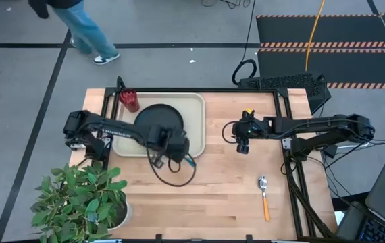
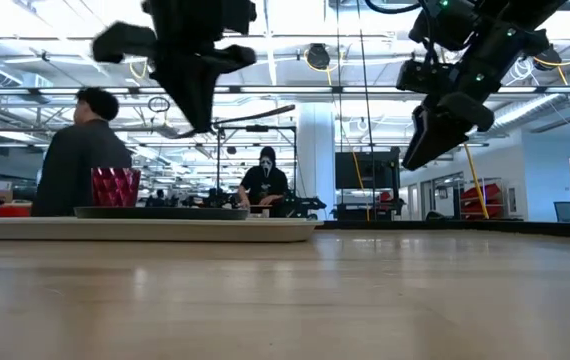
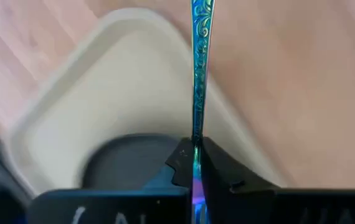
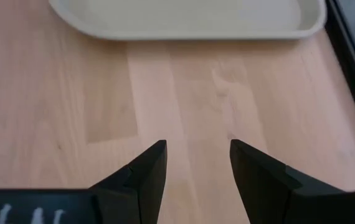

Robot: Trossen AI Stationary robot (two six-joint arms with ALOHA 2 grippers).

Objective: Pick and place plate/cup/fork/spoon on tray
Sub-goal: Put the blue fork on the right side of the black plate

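The beige tray [image 1: 196, 108] lies at the table's far left of centre. The black plate [image 1: 153, 116] rests flat in it, and the dark red cup [image 1: 130, 101] stands in its far left corner. My left gripper [image 1: 181, 154] hovers over the tray's near right corner, shut on the blue fork [image 3: 201, 62]. The spoon [image 1: 264, 194], with its orange handle, lies flat on the wood at the near right. My right gripper [image 4: 197, 163] is open and empty above bare wood, right of the tray. My left gripper pinches the blue fork's slim shaft [image 3: 197, 142] between its two fingers. The patterned handle sticks out sideways from the fingertips [image 3: 218, 163], across the fingers. The fork is lifted clear, above the tray's corner [image 3: 134, 25]. Some of the part behind the fingertips shows between the fingers.
A potted plant [image 1: 81, 199] stands at the table's near left corner. Bare wood lies between the tray and the spoon. A black frame rail [image 1: 284, 115] runs along the table's right side. A person [image 1: 84, 27] walks beyond the far edge.
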